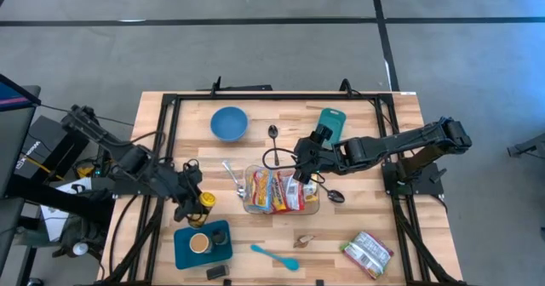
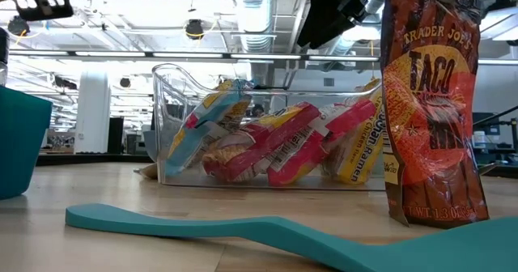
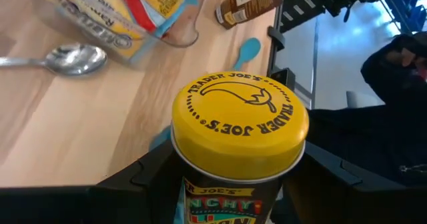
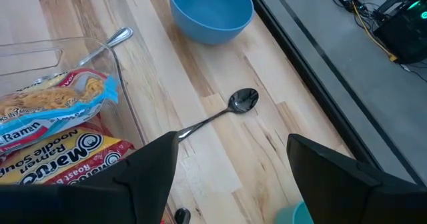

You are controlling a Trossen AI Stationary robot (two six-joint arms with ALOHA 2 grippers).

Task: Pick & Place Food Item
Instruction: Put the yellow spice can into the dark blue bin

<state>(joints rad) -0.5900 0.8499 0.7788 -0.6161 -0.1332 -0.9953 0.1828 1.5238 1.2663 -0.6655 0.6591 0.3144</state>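
**Yellow-lidded jar held in the left arm's fingers**

The jar (image 3: 239,127) is a dark can with a round yellow lid printed with a chilli. It is held up above the tabletop (image 1: 375,158), left of the clear container (image 1: 281,203) of ramen packs (image 1: 274,189). The left gripper (image 1: 194,197) has its fingers clamped on the jar's sides below the lid. The right gripper (image 4: 230,161) hovers over the container's far edge, fingers spread and holding nothing.

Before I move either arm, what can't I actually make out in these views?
- Yellow-lidded jar: left wrist view, label cut off by the bottom edge.
- Taco bag: low view, top cropped.
- Brown item by the teal spatula: high view, too small to identify.
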